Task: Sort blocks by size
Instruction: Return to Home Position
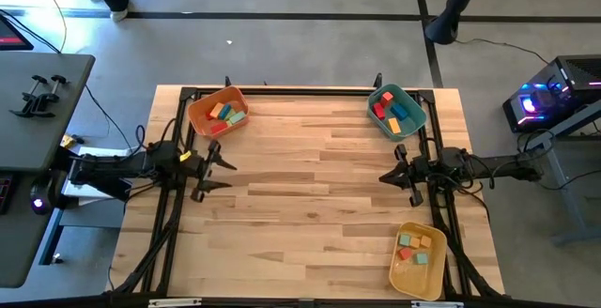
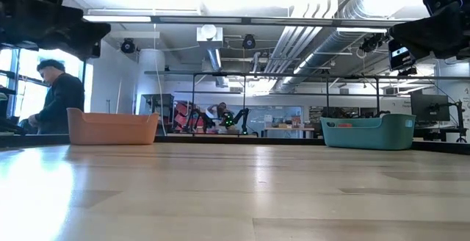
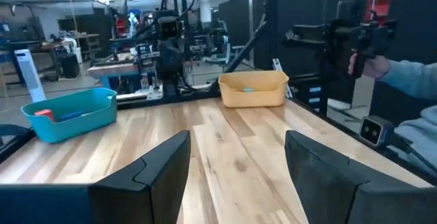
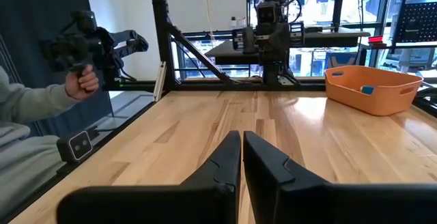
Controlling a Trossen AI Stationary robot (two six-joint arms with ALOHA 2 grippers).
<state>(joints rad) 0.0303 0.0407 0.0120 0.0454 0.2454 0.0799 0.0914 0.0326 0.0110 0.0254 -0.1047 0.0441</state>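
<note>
The blocks lie in three bins. Several red, yellow, teal and blue ones fill the orange bin [image 1: 218, 113] at the far left. Several more fill the teal bin [image 1: 396, 112] at the far right. Several small ones lie in the yellow bin [image 1: 419, 259] at the near right. My left gripper [image 1: 223, 175] is open and empty above the table's left side. My right gripper [image 1: 387, 177] is shut and empty above the right side. Both point toward the table's middle.
The bare wooden table top [image 1: 310, 186] lies between the two grippers. A black frame [image 1: 282, 89] runs along the far and side edges. A person's hand [image 4: 85, 80] holds a device beyond the near edge. Another person [image 2: 55, 98] stands in the room behind.
</note>
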